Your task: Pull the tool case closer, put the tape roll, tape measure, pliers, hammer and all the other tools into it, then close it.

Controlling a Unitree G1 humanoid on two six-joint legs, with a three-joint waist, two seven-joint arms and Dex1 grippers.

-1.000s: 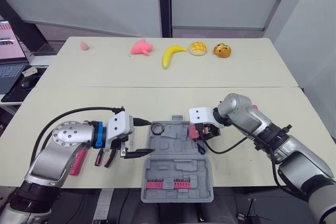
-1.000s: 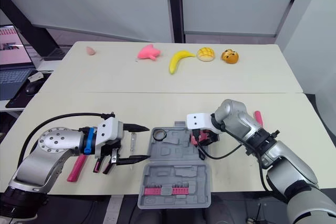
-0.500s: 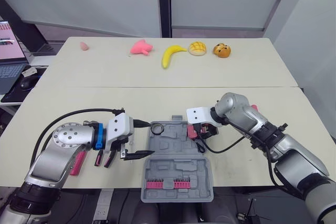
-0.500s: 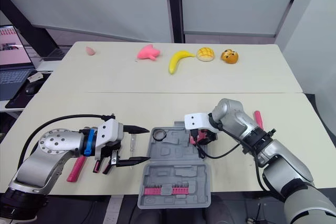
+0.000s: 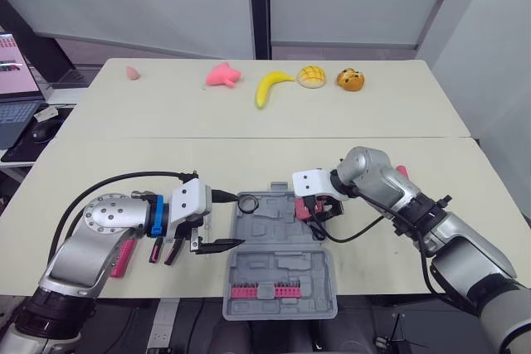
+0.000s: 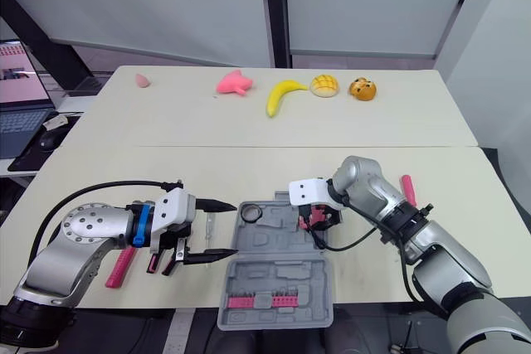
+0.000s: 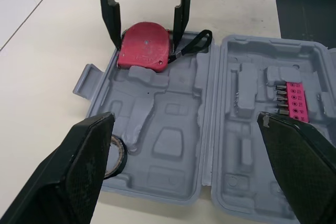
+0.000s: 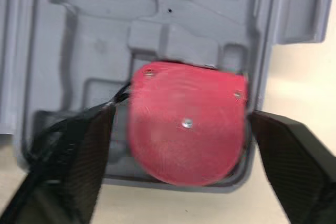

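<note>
Near the middle of the front edge of the pale table (image 5: pixel 124 159), a grey moulded plastic case (image 5: pixel 278 259) lies wide open, one half toward the far edge and one half at the front edge. The front half carries a pink strip of screwdriver bits (image 5: pixel 261 290); most recesses of the far half are bare.

At the far right corner of the case, the right tool (image 7: pixel 146 39) points down with its two black fingers open on opposite sides of a red tape measure (image 8: pixel 186 124), not gripping it. The tape measure sits low over the corner recess, its black wrist strap (image 7: pixel 195 43) trailing across the moulding. A black tape roll (image 5: pixel 248 202) lies at the case's far left corner.

Just beside the case's left side, the left tool (image 5: pixel 237 220) hangs with its fingers spread wide and nothing between them, aimed across the case. Under that arm, dark red-handled pliers (image 5: pixel 166 250) and a pink handle (image 5: pixel 123 256) lie on the table toward the left edge.

Along the far edge sit a pink toy (image 5: pixel 224 75) and a yellow banana (image 5: pixel 270 86).
</note>
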